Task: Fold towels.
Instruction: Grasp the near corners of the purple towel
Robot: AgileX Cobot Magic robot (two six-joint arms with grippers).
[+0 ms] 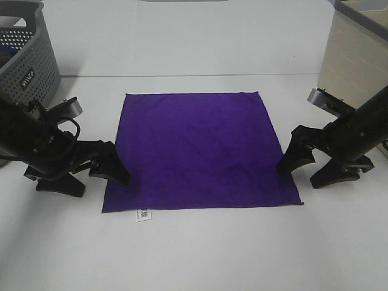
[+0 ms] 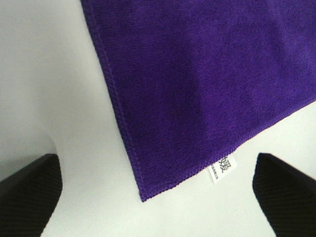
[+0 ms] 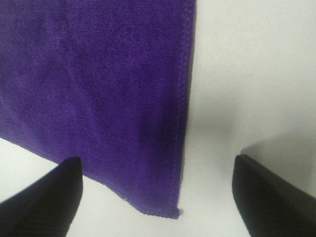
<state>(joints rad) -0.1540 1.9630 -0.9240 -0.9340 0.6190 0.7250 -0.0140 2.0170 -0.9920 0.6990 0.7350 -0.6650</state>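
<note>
Towel is lying flat and unfolded on the white table in the high view, and we are judging that a shallow pinch at either near corner could slip off the hem and drag the cloth askew. In the left wrist view, our left gripper is standing wide open astride the corner beside the white tag, gripping nothing. In the right wrist view, our right gripper is gaping likewise over the other near corner, empty.
</note>
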